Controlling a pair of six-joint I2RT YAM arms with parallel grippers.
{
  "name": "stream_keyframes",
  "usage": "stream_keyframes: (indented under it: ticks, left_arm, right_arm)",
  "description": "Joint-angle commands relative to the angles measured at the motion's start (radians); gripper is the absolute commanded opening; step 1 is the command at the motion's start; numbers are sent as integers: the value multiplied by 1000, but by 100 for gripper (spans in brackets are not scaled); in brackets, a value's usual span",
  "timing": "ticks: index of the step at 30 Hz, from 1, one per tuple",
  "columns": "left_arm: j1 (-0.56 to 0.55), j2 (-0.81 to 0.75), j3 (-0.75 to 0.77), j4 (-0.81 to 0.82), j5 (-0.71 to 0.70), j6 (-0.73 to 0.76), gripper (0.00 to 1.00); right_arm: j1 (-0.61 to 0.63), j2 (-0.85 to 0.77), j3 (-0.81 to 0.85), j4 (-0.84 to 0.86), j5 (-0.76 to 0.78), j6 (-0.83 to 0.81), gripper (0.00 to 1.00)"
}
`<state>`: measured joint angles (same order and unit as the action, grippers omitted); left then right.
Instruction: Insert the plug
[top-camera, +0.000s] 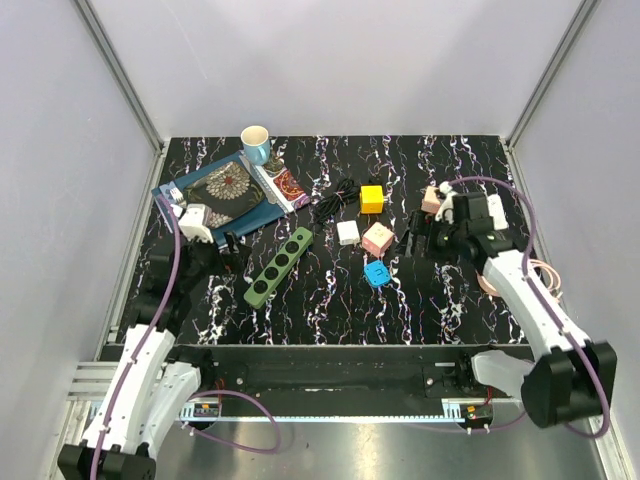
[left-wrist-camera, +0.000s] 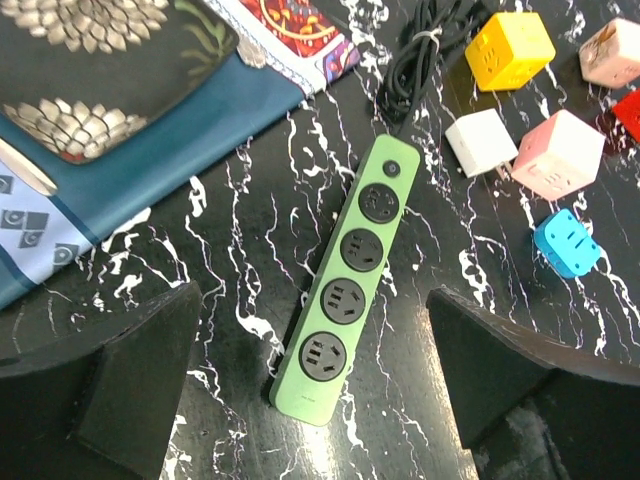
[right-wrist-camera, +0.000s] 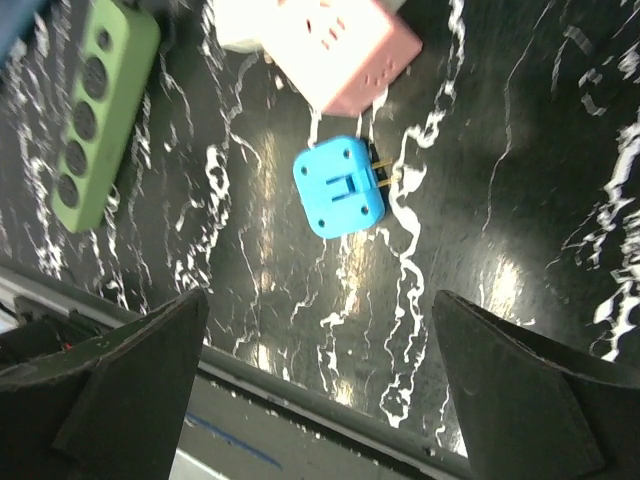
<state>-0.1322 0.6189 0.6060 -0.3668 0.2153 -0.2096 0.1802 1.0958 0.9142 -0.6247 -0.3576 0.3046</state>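
Note:
A green power strip (top-camera: 278, 265) with several round sockets lies at an angle left of the table's middle, its black cord (top-camera: 330, 200) bundled behind it. In the left wrist view the strip's (left-wrist-camera: 350, 270) near end lies between the wide-apart fingers of my left gripper (left-wrist-camera: 315, 390), which hangs above it, open and empty. A small blue cube plug (top-camera: 377, 273) lies on its side with its metal prongs showing (right-wrist-camera: 340, 187). My right gripper (right-wrist-camera: 320, 390) hovers open and empty, just nearer than the plug. From above, the left gripper (top-camera: 215, 250) and the right gripper (top-camera: 420, 243) flank the strip and plugs.
More cube plugs lie near the blue one: pink (top-camera: 378, 238), white (top-camera: 348, 232), yellow (top-camera: 371, 198) and a pale one (top-camera: 432, 200) by the right wrist. A cup (top-camera: 256, 143) and patterned books (top-camera: 220, 190) sit back left. The table's front rail (right-wrist-camera: 300, 400) shows low in the right wrist view.

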Motion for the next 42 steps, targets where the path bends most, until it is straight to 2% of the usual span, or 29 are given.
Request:
stream_keyframes:
  ticks: [1,9,15,22,38,42]
  left_arm:
    - [-3,54,1,39,56,-20,99]
    - [-10,189,29,17,42,-36,99]
    - [-41,338,81,-35,39,-22,99]
    - [-156,438,130,-55,-86,19,99]
    - [-262,577,182,-52,-179,67,99]
    - [-294,623,204,-54,-175,65,99]
  right_arm:
    - [99,120,52,-33,72,8,100]
    - [271,355,71,71,256,-24,100]
    - [318,473,48,158,289,-39,100]
    - [363,558,60,200,306,-55,100]
    - [415,612,97,141,352,-19,80]
    - [418,602,89,140,353,-12,70]
